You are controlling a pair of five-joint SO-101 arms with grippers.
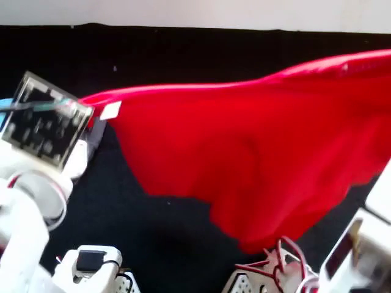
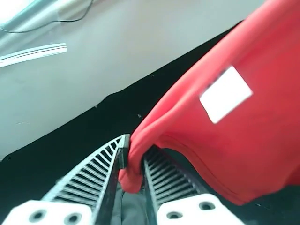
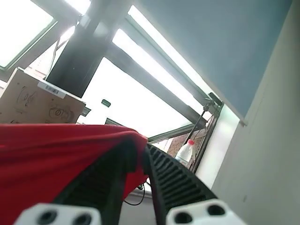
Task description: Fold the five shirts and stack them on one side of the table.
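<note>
red shirt (image 1: pixel 256 152) hangs spread across the middle and right of the high view, lifted off the black table cover (image 1: pixel 153 61). its top edge runs from the left-centre of the frame up to the upper right edge, and the lower hem sags toward bottom centre. a white tag (image 1: pixel 110 110) shows on the cloth near its left corner.

left gripper (image 2: pixel 135 147): ribbed fingers (image 2: pixel 101 171) drawn narrow, pinching a bunched corner of the shirt. the white tag sits on the fabric just beyond the pinch.

right gripper (image 3: pixel 141 147): fingers close together, clamped on a fold of the shirt's edge, red cloth draped over one side.

around it, high view: left arm's square circuit board (image 1: pixel 46 119) at left, touching the shirt corner. white arm bases along the bottom edge. a tangle of red and white wires (image 1: pixel 278 259) at bottom centre, just under the sagging hem. right arm (image 1: pixel 360 250) at lower right, partly in front of the cloth. pale wall strip (image 1: pixel 183 12) along the top.

right wrist view, background: a cardboard box (image 3: pixel 33 101), a bottle with a red cap (image 3: pixel 185 152), bright windows.
</note>
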